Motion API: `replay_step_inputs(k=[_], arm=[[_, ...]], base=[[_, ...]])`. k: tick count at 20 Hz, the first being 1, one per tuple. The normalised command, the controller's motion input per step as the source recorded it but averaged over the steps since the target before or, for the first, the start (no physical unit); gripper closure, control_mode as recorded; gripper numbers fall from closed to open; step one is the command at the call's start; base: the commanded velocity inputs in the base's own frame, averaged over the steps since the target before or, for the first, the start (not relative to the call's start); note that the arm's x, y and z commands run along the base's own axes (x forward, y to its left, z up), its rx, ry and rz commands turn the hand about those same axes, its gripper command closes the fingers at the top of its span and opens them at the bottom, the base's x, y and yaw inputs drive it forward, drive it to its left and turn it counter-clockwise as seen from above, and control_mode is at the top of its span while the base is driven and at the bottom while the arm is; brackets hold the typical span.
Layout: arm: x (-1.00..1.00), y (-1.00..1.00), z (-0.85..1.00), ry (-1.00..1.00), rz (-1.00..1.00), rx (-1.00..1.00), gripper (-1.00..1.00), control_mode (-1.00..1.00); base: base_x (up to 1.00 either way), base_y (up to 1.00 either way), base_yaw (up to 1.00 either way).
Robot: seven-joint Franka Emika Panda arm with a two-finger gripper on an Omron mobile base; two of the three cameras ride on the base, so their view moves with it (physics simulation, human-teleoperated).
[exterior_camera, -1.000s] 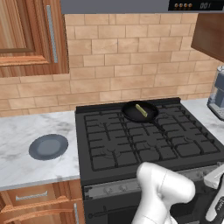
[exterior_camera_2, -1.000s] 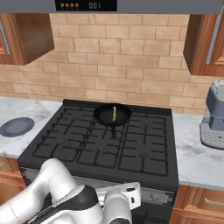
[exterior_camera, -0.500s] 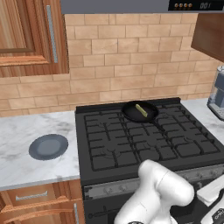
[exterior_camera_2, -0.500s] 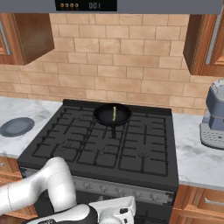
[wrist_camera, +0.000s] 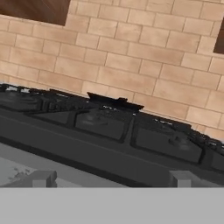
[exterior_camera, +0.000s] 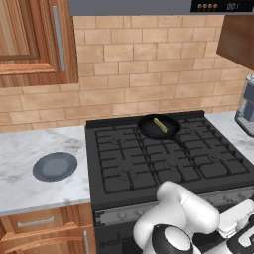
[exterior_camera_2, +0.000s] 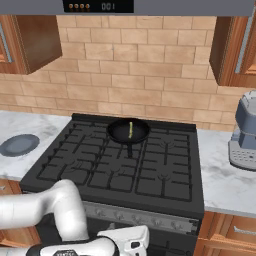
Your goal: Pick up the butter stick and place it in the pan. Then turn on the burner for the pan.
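Left base view shows the small, thin, yellow-olive butter stick [exterior_camera: 160,125] already lying inside the small round black frying pan [exterior_camera: 158,127], which sits on a rear burner of the black gas stove [exterior_camera: 149,163] near the brick backsplash. The stick's long axis runs diagonally across the pan floor, well within the rim. In the right base view the same stick [exterior_camera_2: 130,129] lies in the pan [exterior_camera_2: 128,131], whose short dark handle points toward the stove's front. The placing step looks done, so what remains is the burner knob on the grey front panel [exterior_camera_2: 150,220]. The hand view looks along the stove's front edge from low down, with the pan [wrist_camera: 115,101] far beyond and above the gripper [wrist_camera: 111,179]. Its jaws stand fully spread, holding nothing, close to the front panel.
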Motion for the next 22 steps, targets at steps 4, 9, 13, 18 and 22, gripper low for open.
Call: replay_step_inputs(k=[4, 9, 13, 18, 22], arm=[[0.01, -0.19, -0.22, -0.08, 0.01, 0.07, -1.00, -1.00], [0.09, -0.22, -0.17, -0.02, 0.00, 0.08, -1.00, -1.00], [0.18, -0.09, -0.18, 0.00, 0.01, 0.08, -1.00, -1.00], [0.18, 0.00, -0.26, 0.00, 0.05, 0.09, -1.00, -1.00], [0.09, -0.11, -0.18, 0.00, 0.03, 0.05, -1.00, -1.00]], base=[[0.00, 0.00, 0.00], [0.00, 0.00, 0.00], [0.00, 0.00, 0.00], [0.00, 0.00, 0.00], [0.00, 0.00, 0.00]])
